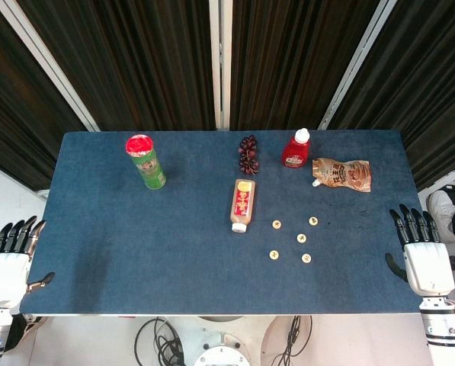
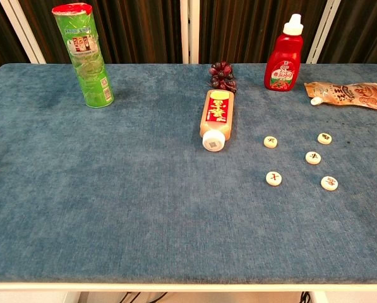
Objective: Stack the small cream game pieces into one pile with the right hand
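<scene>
- Table (image 1: 136, 252): blue cloth top, seen from above in the head view and from the front edge in the chest view.
- Game pieces: five small cream discs with dark marks, all lying flat and separate on the cloth, right of centre. None stacked.
- Positions, chest view: back-left piece (image 2: 271, 142), back-right piece (image 2: 324, 138), middle piece (image 2: 312, 158), front-left piece (image 2: 274, 178), front-right piece (image 2: 329, 183). None touching another.
- Same group in the head view sits between the lying bottle and the right table edge.
- Right hand (image 1: 421, 248): at the right edge of the table, palm down, fingers straight and slightly apart, holding nothing. Well apart from the pieces. Seen in the head view only.
- Left hand (image 1: 10, 255): off the left front corner of the table, fingers extended and apart, holding nothing. Head view only.
- Lying bottle (image 2: 216, 118): pale, red-and-yellow label, on its side, white cap toward the front edge, just left of the pieces.
- Green can (image 2: 84, 55): upright, red lid, back left of the table.
- Red bottle (image 2: 283, 63): upright, white cap, at the back right of centre.
- Dark grapes (image 2: 221, 76): small bunch at the back, just behind the lying bottle.
- Brown pouch (image 1: 343, 174): lying flat, white spout pointing left, right of the red bottle.
</scene>
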`<state>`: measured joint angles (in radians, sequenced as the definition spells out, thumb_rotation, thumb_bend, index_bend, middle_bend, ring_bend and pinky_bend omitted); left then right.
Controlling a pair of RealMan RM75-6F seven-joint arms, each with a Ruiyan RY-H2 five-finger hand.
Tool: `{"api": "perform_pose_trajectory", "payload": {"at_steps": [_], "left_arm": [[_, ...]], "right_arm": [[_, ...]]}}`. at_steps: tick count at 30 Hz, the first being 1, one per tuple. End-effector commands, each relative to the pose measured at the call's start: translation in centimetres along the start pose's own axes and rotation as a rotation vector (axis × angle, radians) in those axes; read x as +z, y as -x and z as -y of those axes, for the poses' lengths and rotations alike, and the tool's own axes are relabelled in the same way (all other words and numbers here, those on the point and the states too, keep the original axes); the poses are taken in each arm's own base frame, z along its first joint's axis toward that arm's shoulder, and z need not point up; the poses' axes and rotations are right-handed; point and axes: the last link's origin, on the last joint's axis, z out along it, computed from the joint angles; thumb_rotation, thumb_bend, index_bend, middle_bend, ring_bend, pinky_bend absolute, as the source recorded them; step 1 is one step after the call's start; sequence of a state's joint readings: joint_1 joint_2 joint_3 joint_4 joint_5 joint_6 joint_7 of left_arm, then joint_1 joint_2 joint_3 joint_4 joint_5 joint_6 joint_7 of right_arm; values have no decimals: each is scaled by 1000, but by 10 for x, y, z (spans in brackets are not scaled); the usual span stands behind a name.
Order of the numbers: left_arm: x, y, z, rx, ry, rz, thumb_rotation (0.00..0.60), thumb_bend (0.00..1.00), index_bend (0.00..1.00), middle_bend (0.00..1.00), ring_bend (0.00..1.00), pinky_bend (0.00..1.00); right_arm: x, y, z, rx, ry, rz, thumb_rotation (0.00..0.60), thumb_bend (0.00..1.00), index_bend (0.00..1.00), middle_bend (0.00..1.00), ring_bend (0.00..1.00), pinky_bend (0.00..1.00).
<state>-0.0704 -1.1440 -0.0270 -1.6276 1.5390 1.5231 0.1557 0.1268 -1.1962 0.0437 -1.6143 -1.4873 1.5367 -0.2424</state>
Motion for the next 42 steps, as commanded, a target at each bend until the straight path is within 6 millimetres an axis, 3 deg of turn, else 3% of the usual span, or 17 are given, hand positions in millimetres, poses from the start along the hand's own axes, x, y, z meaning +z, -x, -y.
{"api": "perform_pose_trajectory", "payload": {"at_steps": [1, 8, 13, 24, 28, 34, 42], "left_arm": [[0, 1, 0, 1, 0, 3, 600, 92, 0, 0, 0, 0], [-5, -1, -2, 1, 3, 6, 600, 93, 0, 0, 0, 0], [-6, 1, -3, -4, 1, 17, 600, 92, 0, 0, 0, 0], [-9, 8, -4, -24, 3, 21, 600, 92, 0, 0, 0, 0], [-11, 7, -3, -28, 2, 17, 600, 93, 0, 0, 0, 0], [-12, 7, 0, -17, -16, 32, 600, 93, 0, 0, 0, 0], [-14, 6, 3, -9, -46, 56, 600, 93, 0, 0, 0, 0]], "right_arm": [[-1, 1, 0, 1, -1, 4, 600, 210, 0, 0, 0, 0], [-3, 4, 5, 7, -28, 34, 600, 209, 0, 0, 0, 0], [3, 7, 20, -17, -93, 96, 600, 210, 4, 0, 0, 0], [33, 51, 96, -111, -341, 267, 600, 212, 120, 0, 0, 0], [47, 75, 121, -56, -376, 299, 600, 226, 187, 0, 0, 0], [60, 102, 137, -54, -382, 318, 600, 234, 246, 0, 0, 0], [66, 117, 159, -3, -419, 340, 600, 261, 284, 0, 0, 0]]}}
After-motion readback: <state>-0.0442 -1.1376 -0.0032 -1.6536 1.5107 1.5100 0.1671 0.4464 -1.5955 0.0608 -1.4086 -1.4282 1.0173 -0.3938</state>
